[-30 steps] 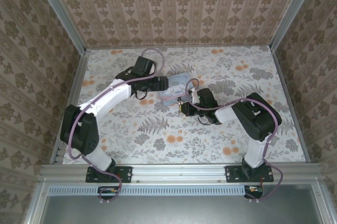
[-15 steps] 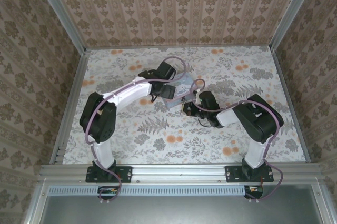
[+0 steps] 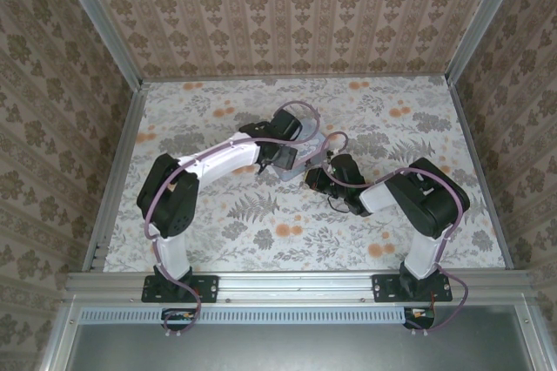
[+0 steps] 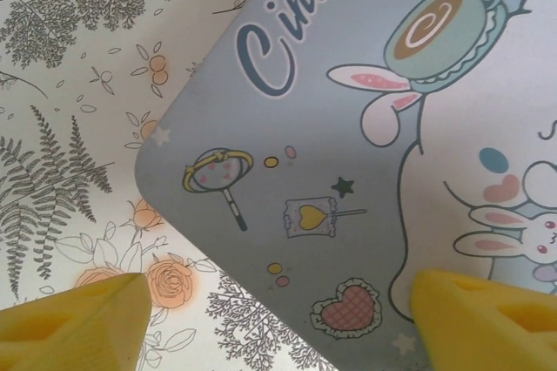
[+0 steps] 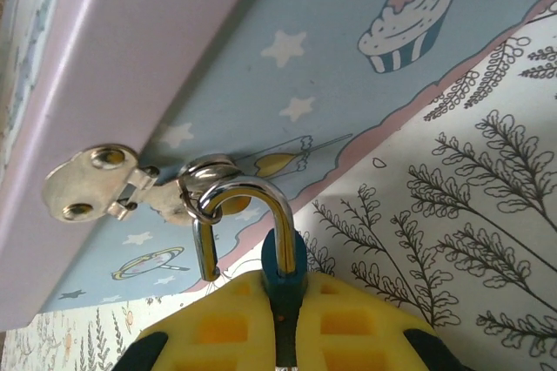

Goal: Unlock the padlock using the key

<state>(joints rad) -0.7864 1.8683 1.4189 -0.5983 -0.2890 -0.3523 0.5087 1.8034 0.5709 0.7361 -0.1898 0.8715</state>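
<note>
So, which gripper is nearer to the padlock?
Right. The right gripper is shut on the padlock; the left gripper hangs open above the tin lid, apart from the padlock.

Teal padlock [image 5: 284,259], pastel cartoon tin [image 4: 331,127].

Tin box [image 4: 348,127]: obstacle, table centre; padlock [image 5: 284,268] hangs off one side. Table [image 3: 252,240]: open near edge, far corners.
</note>
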